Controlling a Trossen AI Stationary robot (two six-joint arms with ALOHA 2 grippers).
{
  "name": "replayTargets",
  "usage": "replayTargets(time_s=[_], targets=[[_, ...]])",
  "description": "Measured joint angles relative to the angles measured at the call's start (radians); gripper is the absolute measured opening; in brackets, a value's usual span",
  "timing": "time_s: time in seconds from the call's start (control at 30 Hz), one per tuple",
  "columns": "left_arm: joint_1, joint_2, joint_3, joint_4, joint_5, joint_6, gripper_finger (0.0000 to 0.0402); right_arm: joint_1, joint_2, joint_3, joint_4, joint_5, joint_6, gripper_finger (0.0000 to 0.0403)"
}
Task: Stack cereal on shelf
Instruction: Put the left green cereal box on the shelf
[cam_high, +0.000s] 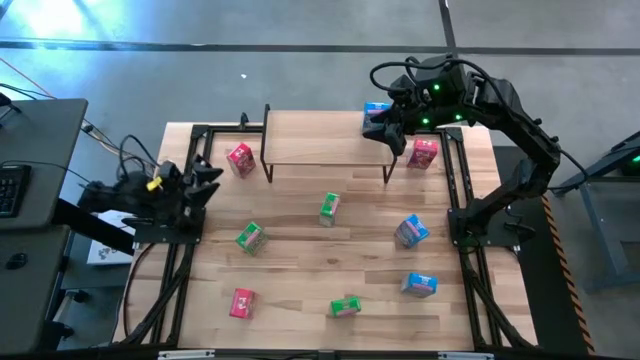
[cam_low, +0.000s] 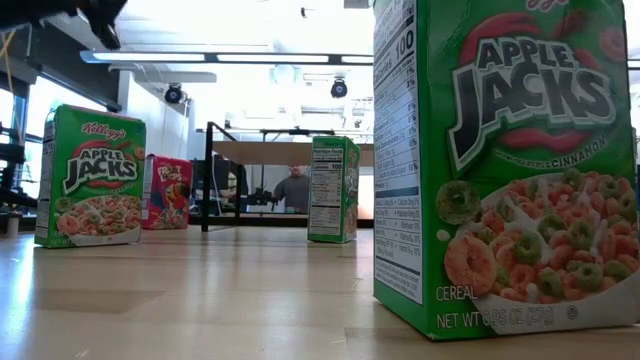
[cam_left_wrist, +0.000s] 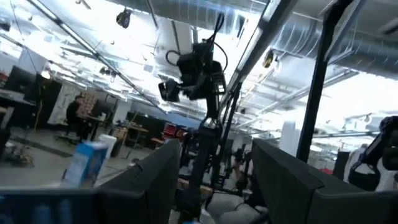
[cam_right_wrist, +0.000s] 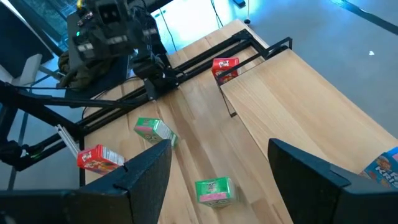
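The shelf (cam_high: 325, 140) stands at the table's far middle. One blue cereal box (cam_high: 376, 113) rests on the right end of its top board and shows at the edge of the right wrist view (cam_right_wrist: 382, 167). My right gripper (cam_high: 388, 130) hovers open over that end beside the box, with nothing between its fingers (cam_right_wrist: 219, 149). Other cereal boxes rest on the table: red ones (cam_high: 240, 158) (cam_high: 423, 152) at either end of the shelf, green ones (cam_high: 329, 208) (cam_high: 249, 237) in the middle. My left gripper (cam_high: 207, 180) is drawn back at the left edge, tipped upward, open and empty (cam_left_wrist: 214, 186).
More boxes lie toward the near edge: blue (cam_high: 411, 230) (cam_high: 419, 285), green (cam_high: 345, 306), red (cam_high: 242, 302). Black frame rails (cam_high: 185, 250) (cam_high: 465, 250) run along both sides of the table. A person (cam_low: 293, 188) sits in the room behind. Most of the shelf top is bare.
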Motion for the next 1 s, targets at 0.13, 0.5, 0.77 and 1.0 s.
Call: replayTargets(time_s=[0.13,0.5,0.77,1.0], targets=[[0.0,0.06,0.115,-0.101,-0.004,0.042,0.019,0.0,0.0,0.0,0.0,0.0,-0.015,0.0259],[0.001,0.358,0.558,-0.696,-0.104,-0.131,0.019,0.0,0.0,0.0,-0.002,0.002,-0.019,0.0259],[0.001,0.499,0.773,-0.94,-0.148,-0.425,0.019,0.0,0.0,0.0,-0.003,0.003,-0.045,0.0259],[0.0,0.56,0.861,-0.933,-0.068,-0.463,0.019,0.0,0.0,0.0,-0.031,0.044,-0.046,0.0259]])
